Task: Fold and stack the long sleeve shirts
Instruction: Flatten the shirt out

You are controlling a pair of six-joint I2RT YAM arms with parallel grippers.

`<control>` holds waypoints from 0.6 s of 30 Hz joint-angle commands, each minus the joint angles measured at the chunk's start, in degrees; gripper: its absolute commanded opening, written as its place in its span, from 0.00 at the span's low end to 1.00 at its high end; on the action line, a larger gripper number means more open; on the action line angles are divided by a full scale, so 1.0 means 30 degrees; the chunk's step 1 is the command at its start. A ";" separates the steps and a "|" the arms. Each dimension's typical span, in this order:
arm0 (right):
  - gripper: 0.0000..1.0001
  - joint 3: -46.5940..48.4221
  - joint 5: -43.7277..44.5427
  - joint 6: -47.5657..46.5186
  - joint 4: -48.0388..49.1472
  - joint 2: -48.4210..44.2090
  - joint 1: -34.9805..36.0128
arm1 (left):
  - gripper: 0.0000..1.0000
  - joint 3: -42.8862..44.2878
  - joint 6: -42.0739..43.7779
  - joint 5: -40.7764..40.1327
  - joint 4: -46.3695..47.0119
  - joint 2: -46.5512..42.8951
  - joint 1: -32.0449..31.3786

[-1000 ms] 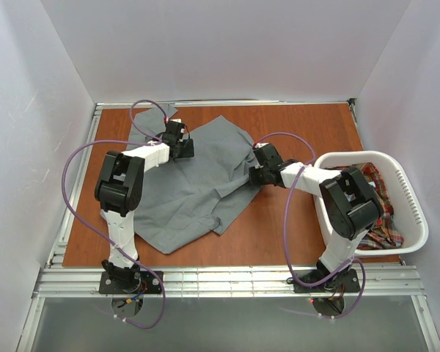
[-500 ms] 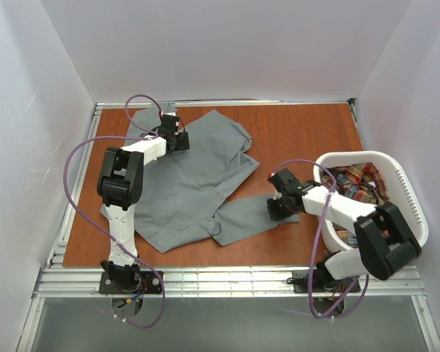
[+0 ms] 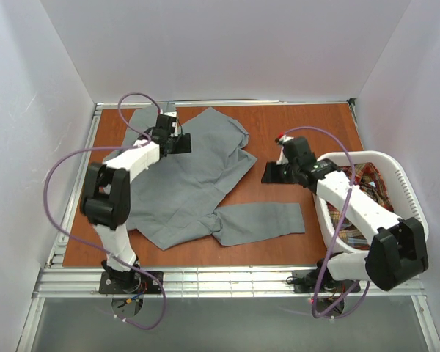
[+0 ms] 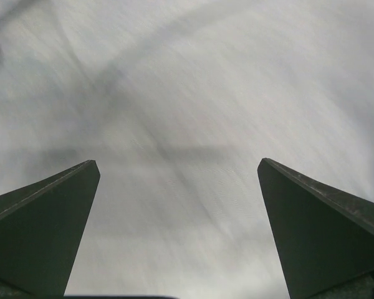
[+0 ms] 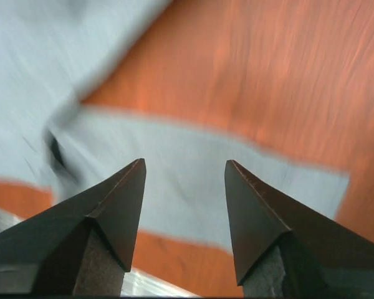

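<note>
i see the grey shirt [image 3: 183, 187] spread flat on the table [image 3: 315, 128], one sleeve [image 3: 268, 218] stretched toward the basket [image 3: 367, 155], where the plaid shirt [image 3: 368, 180] lies bunched. my left gripper [image 4: 177, 163] hangs over the grey cloth, fingers wide and empty. my right gripper [image 5: 185, 163] hovers near the sleeve, fingers partly apart, gripping nothing.
</note>
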 commanded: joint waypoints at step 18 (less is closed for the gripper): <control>0.74 0.0730 -0.0730 1.4707 1.3502 0.8268 -0.2524 | 0.98 -1.1640 -0.2238 0.2041 -0.0662 -1.0126 -0.6753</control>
